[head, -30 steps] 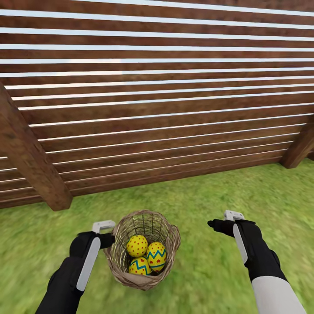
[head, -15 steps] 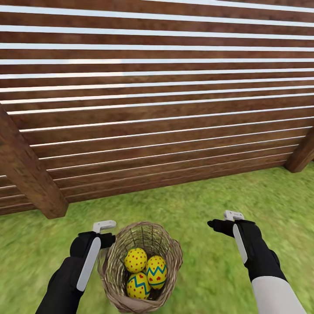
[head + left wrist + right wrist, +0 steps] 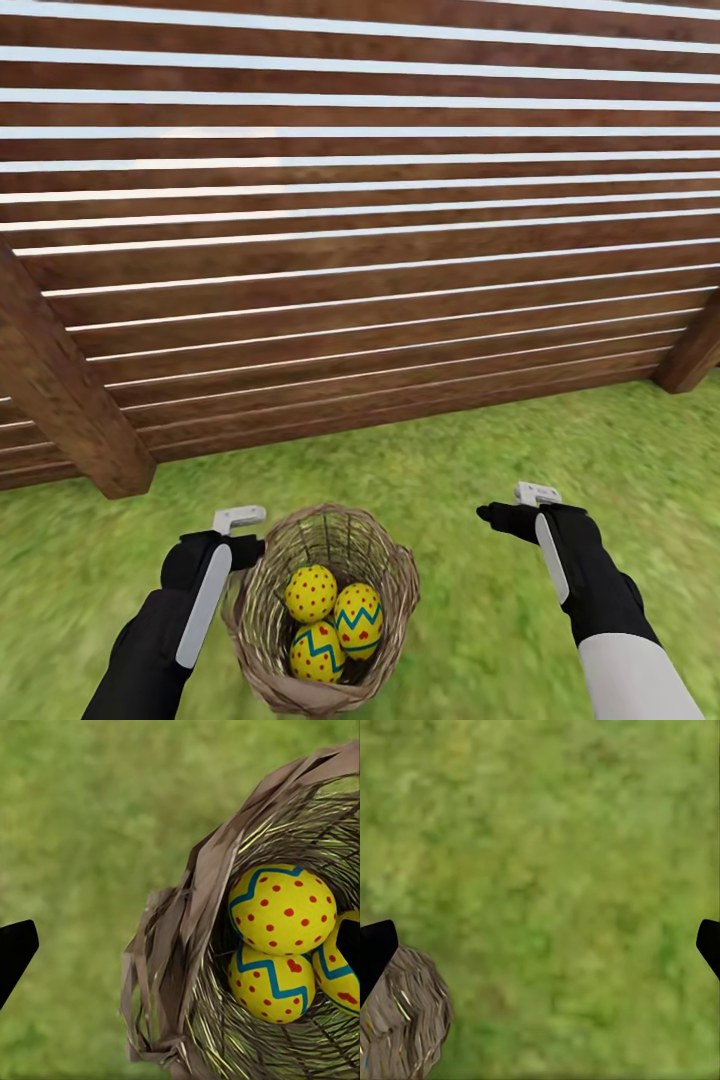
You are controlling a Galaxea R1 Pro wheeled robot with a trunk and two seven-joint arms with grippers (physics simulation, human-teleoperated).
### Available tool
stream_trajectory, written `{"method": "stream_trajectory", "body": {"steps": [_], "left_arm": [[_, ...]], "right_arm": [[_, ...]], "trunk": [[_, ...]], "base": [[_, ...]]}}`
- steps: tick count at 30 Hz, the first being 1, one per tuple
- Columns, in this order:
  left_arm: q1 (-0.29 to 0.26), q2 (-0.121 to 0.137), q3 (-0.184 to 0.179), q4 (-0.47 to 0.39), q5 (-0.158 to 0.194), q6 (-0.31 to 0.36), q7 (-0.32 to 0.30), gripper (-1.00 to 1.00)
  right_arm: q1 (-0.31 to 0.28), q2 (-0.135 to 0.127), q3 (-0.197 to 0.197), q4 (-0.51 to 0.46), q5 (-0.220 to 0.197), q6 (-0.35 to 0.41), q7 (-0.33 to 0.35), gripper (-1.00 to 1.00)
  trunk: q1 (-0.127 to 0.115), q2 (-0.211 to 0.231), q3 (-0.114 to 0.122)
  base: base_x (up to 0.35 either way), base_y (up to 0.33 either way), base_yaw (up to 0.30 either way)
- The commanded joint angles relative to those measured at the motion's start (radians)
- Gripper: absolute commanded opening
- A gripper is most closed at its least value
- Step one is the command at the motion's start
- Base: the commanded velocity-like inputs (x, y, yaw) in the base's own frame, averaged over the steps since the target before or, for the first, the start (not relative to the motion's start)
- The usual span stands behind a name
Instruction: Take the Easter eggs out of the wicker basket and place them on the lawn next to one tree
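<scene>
The wicker basket [image 3: 262, 610] stands on the lawn [image 3: 480, 450] just in front of me, between my arms. Three yellow Easter eggs lie inside it: a red-dotted one [image 3: 311, 593], one with blue zigzags [image 3: 358, 615] and a third [image 3: 317, 652] nearest me. My left gripper [image 3: 245, 548] hovers open at the basket's left rim; in its wrist view the eggs [image 3: 281, 907] sit under one fingertip [image 3: 349, 945] and the rim [image 3: 202, 892] lies between the fingers. My right gripper [image 3: 495, 517] is open over bare grass to the basket's right, with the basket's side [image 3: 401, 1020] by one fingertip [image 3: 375, 952].
A brown horizontal-slat fence [image 3: 360, 250] runs across close behind the basket, with a thick slanted post [image 3: 70, 400] at the left and another post [image 3: 695, 350] at the far right. Grass stretches to both sides of the basket and toward the right.
The whole view has shifted: I have come closer, so the basket sits lower and larger in the picture than a second ago. Both arms hold the same pose.
</scene>
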Motion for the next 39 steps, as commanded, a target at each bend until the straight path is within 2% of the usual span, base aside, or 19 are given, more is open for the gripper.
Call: {"method": "stream_trajectory", "body": {"steps": [1, 39], "left_arm": [[-0.001, 0.0, 0.0, 0.0, 0.01, 0.003, 0.01, 1.0], [-0.001, 0.005, 0.004, 0.003, 0.009, 0.003, 0.01, 1.0]], "right_arm": [[-0.001, 0.0, -0.002, -0.001, 0.002, 0.005, 0.006, 1.0], [-0.001, 0.0, -0.001, 0.006, 0.0, 0.005, 0.007, 1.0]], "trunk": [[0.004, -0.008, -0.004], [0.149, -0.274, -0.123]], "base": [[0.0, 0.0, 0.0], [0.0, 0.0, 0.0]]}}
